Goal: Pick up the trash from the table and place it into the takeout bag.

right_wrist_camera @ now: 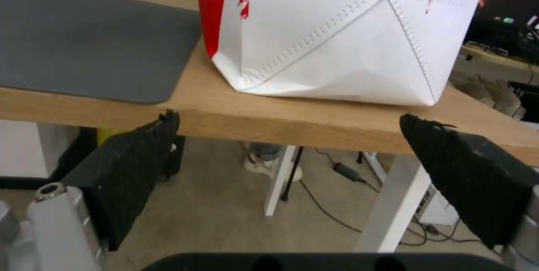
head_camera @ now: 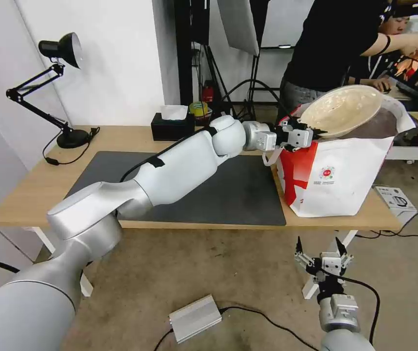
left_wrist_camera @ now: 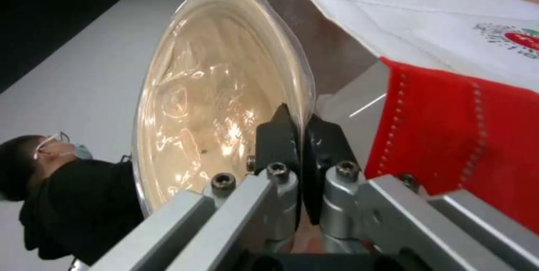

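Observation:
A piece of the trash, a shallow beige paper bowl [head_camera: 340, 109], hangs tilted over the open top of the takeout bag [head_camera: 338, 183]. My left gripper [head_camera: 317, 131] is shut on the bowl's rim, its arm stretched across the table [head_camera: 33, 185]. The left wrist view shows the gripper [left_wrist_camera: 303, 125] pinching the edge of the glossy bowl [left_wrist_camera: 213, 94] beside the bag's red panel [left_wrist_camera: 460, 136]. My right gripper [head_camera: 318, 242] hangs open below the table's front edge, holding nothing. Its wrist view looks past the open gripper [right_wrist_camera: 287, 116] at the bag [right_wrist_camera: 337, 30] standing on the table [right_wrist_camera: 314, 123].
A dark grey mat [head_camera: 238, 195] covers the middle of the table. A black tissue box [head_camera: 172, 126] and a desk lamp [head_camera: 62, 87] stand at the back. On the floor lie a silver box [head_camera: 195, 318] with cables and a small white box [head_camera: 395, 197].

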You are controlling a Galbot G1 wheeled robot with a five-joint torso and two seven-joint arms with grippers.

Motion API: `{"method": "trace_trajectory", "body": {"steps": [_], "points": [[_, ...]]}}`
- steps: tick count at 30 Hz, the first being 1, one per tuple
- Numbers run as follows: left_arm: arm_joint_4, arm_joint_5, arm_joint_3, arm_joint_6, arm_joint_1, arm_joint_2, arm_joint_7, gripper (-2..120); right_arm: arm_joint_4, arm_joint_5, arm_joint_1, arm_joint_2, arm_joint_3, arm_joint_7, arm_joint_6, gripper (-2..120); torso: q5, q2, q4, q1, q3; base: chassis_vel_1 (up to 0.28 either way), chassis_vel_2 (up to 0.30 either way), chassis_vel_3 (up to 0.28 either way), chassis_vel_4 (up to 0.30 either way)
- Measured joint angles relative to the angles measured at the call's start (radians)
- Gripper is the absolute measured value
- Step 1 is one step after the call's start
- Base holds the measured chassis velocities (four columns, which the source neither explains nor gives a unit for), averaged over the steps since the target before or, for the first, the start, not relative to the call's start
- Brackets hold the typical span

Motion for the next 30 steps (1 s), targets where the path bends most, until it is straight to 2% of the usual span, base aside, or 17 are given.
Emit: {"method": "trace_trajectory", "body": {"steps": [2, 3, 7, 8, 11, 13, 18, 19, 22, 24, 26, 30], "points": [[-0.006, -0.002, 0.001, 0.003, -0.003, 0.006, -0.001, 9, 0.000, 0.000, 0.000, 0.000, 0.000, 0.000, 0.000, 100, 0.0000, 0.000, 0.0001, 0.000, 0.000, 0.000, 0.000, 0.000, 0.000], [-0.006, -0.002, 0.001, 0.003, -0.003, 0.006, -0.001, 9, 0.000, 0.000, 0.000, 0.000, 0.000, 0.000, 0.000, 100, 0.0000, 0.000, 0.0001, 0.000, 0.000, 0.000, 0.000, 0.000, 0.000], [-0.010, -0.004, -0.002, 0.005, -0.010, 0.012, -0.004, 27, 0.003, 0.000, 0.001, -0.001, 0.000, 0.000, 0.000, 100, 0.0000, 0.000, -0.0001, 0.000, 0.000, 0.000, 0.000, 0.000, 0.000], [-0.010, -0.004, -0.002, 0.005, -0.010, 0.012, -0.004, 27, 0.003, 0.000, 0.001, -0.001, 0.000, 0.000, 0.000, 100, 0.0000, 0.000, -0.0001, 0.000, 0.000, 0.000, 0.000, 0.000, 0.000], [-0.015, -0.006, -0.002, 0.005, -0.016, 0.015, -0.006, 42, 0.005, 0.000, 0.002, -0.001, 0.000, 0.000, 0.000, 100, 0.0000, 0.000, 0.0000, 0.000, 0.000, 0.000, 0.000, 0.000, 0.000], [-0.017, -0.007, -0.002, 0.006, -0.018, 0.016, -0.006, 45, 0.006, 0.000, 0.002, -0.002, 0.000, 0.000, 0.000, 100, 0.0000, 0.000, 0.0000, 0.000, 0.000, 0.000, 0.000, 0.000, 0.000], [-0.028, -0.023, 0.002, 0.009, -0.022, 0.018, -0.008, 69, 0.010, -0.001, 0.000, -0.002, 0.000, 0.000, 0.000, 100, 0.0000, 0.000, 0.0000, 0.000, 0.000, 0.000, 0.000, 0.000, 0.000], [-0.028, -0.023, 0.002, 0.009, -0.022, 0.018, -0.008, 69, 0.010, -0.001, 0.000, -0.002, 0.000, 0.000, 0.000, 100, 0.0000, 0.000, 0.0000, 0.000, 0.000, 0.000, 0.000, 0.000, 0.000], [-0.032, -0.027, 0.003, 0.011, -0.022, 0.018, -0.010, 82, 0.011, -0.001, 0.000, -0.002, 0.002, 0.000, 0.000, 100, 0.0000, 0.000, 0.0000, 0.000, 0.000, 0.000, 0.000, 0.000, 0.000], [-0.033, -0.028, 0.003, 0.011, -0.022, 0.018, -0.011, 85, 0.011, -0.001, 0.000, -0.002, 0.002, 0.000, 0.000, 100, 0.0000, 0.000, -0.0001, 0.000, 0.000, 0.000, 0.000, 0.000, 0.000], [-0.041, -0.034, 0.008, 0.012, -0.023, 0.019, -0.032, 95, 0.011, -0.001, 0.001, -0.002, 0.002, 0.000, 0.000, 100, 0.0000, 0.000, 0.0000, 0.000, 0.000, 0.000, 0.000, 0.000, 0.000], [-0.058, -0.048, 0.009, 0.024, -0.024, 0.023, -0.045, 99, 0.010, -0.001, 0.003, -0.001, 0.002, 0.000, 0.000, 100, 0.0000, 0.000, -0.0001, 0.000, 0.000, 0.000, 0.000, 0.000, 0.000]]}}
